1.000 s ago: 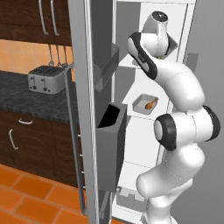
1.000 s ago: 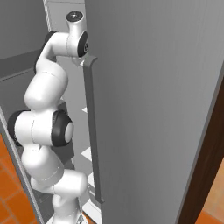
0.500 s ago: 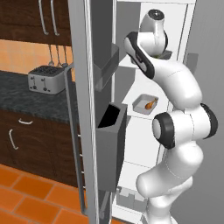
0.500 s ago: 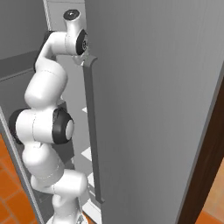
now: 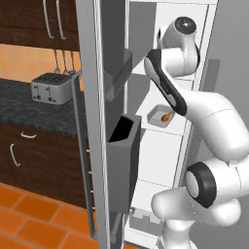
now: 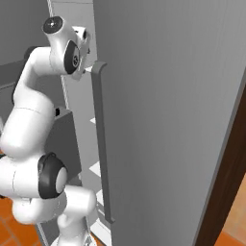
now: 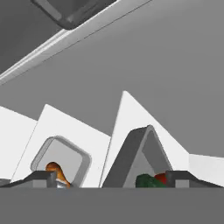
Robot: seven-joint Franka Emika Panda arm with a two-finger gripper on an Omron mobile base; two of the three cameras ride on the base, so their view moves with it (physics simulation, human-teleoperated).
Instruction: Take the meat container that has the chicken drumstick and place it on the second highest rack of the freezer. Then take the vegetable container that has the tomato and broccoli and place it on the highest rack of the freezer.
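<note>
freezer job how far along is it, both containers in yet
Both look shelved. The meat container with the chicken drumstick sits on a freezer rack, and in the hand view the vegetable container with broccoli and tomato rests on the rack above. The tool is open, holding nothing. Only withdrawing the arm seems left.

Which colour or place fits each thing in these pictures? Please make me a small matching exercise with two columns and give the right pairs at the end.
Things:
1. chicken drumstick
2. tomato
3. broccoli
4. toaster

Colours or places:
A. dark green, lying in the container beside a red ball
B. silver, standing on the dark counter left of the freezer
C. orange-brown, in a pale container on a white freezer shelf
D. red and round, next to a green piece

Right pairs: 1-C, 2-D, 3-A, 4-B
</note>
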